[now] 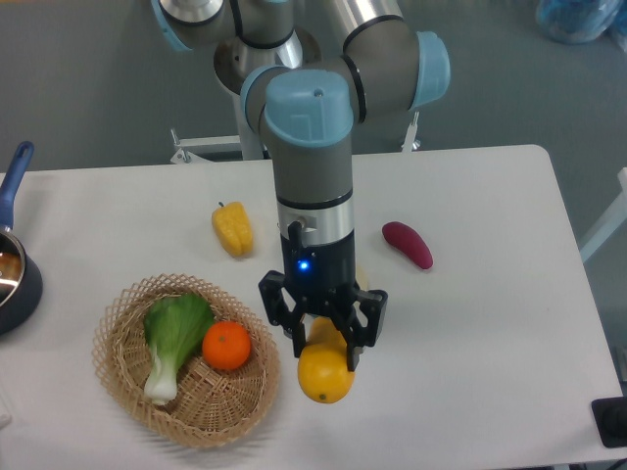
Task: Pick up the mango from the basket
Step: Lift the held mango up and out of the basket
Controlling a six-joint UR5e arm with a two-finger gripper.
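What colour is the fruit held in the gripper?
Yellow-orange: the mango in the gripper, seen in the fixed camera view.

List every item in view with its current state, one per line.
Gripper: shut on mango.
Mango: held, out of the basket.
Basket: on table, holding bok choy and orange.
Bok choy: lying in basket.
Orange: in basket.
Pepper: lying on table.
Eggplant: lying on table.

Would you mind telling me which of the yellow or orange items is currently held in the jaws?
The mango, held by the gripper just right of the basket. The orange lies in the basket, and the yellow bell pepper sits on the table behind it.
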